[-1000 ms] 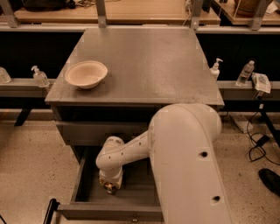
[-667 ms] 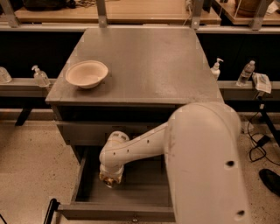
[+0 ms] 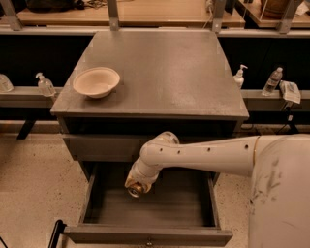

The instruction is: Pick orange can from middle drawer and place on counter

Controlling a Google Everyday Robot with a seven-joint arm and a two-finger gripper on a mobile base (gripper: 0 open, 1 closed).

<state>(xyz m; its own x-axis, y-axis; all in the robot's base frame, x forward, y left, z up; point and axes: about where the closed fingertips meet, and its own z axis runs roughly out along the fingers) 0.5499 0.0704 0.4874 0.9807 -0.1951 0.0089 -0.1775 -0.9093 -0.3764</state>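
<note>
The middle drawer [image 3: 97,220] is pulled open below the counter [image 3: 160,72], its dark floor showing. My gripper [image 3: 135,188] hangs over the left middle of the drawer at the end of the white arm. It is shut on the orange can [image 3: 135,189], which shows as a coppery round end below the wrist, lifted off the drawer floor. The fingers themselves are mostly hidden by the wrist.
A beige bowl [image 3: 96,81] sits on the counter's left side. Clear pump bottles [image 3: 45,85] and a plastic bottle [image 3: 273,80] stand on ledges on both sides. A wooden benchtop [image 3: 145,12] runs behind. My white arm body [image 3: 281,193] fills the right foreground.
The arm has swung to the right and stretched out. The gripper has risen from the drawer floor with the can in it.
</note>
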